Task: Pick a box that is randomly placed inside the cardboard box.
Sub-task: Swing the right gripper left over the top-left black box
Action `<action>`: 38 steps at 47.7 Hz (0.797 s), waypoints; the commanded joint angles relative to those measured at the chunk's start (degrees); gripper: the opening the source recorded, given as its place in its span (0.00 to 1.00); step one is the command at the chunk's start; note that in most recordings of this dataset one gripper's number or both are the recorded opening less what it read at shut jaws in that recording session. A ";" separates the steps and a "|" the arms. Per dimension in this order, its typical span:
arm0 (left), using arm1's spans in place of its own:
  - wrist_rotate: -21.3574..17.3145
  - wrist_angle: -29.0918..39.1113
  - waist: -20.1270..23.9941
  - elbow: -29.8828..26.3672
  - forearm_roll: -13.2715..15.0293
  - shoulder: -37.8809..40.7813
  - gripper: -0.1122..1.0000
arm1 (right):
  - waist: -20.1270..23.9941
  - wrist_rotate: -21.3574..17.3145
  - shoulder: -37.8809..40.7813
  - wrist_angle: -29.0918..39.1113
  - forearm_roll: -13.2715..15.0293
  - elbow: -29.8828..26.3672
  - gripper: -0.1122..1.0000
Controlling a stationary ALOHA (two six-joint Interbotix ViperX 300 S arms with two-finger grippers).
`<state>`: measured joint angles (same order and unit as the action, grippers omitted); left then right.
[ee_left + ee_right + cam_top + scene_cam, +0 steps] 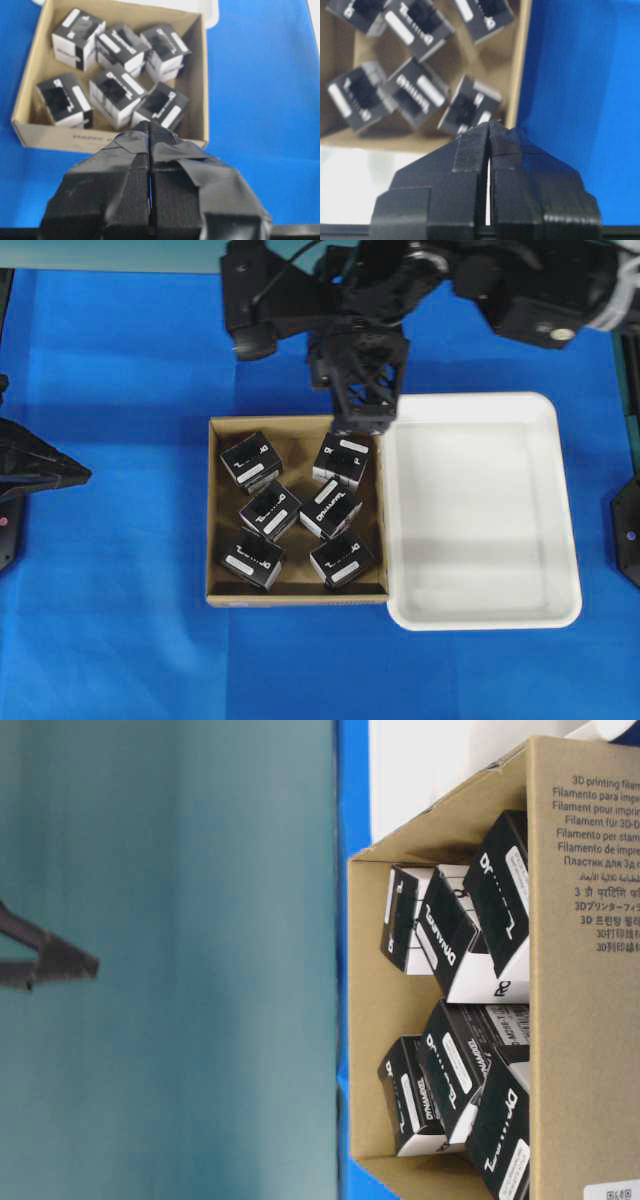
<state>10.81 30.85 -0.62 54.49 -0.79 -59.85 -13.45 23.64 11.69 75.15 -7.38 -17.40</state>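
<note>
The brown cardboard box (300,594) sits mid-table on the blue cloth and holds several small black boxes with white labels, lying at mixed angles. My right gripper (362,424) hangs shut and empty over the carton's far rim, just above the far-right box (342,458). In the right wrist view that box (469,106) lies just beyond the closed right gripper (489,126), beside the carton wall (520,75). My left gripper (82,476) stays far left, away from the carton. Seen from the left wrist, the left gripper (149,125) is shut on nothing, facing the carton's wall (55,136).
A white plastic tray (565,500) lies against the carton's right side. Blue cloth (110,370) covers the table all round. The right arm's dark body (400,290) reaches in from the far edge.
</note>
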 commanded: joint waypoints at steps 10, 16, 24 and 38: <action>0.09 -0.26 0.00 -2.02 -0.09 0.26 0.04 | 0.26 4.83 7.73 -0.09 0.09 -7.38 0.11; 0.09 -0.26 0.09 -2.02 -0.09 0.35 0.04 | 0.62 8.17 9.67 0.00 0.00 -8.88 0.11; 0.18 -0.26 0.00 -2.02 -0.09 0.26 0.04 | 0.88 10.37 10.37 -0.26 0.00 -8.70 0.11; 0.79 -0.53 0.09 -2.02 -0.18 0.35 0.04 | 1.05 15.73 11.34 -1.58 0.00 -8.44 0.14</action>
<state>11.51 30.85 -0.70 54.23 -0.79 -59.94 -12.83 38.06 22.68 74.44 -7.29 -25.66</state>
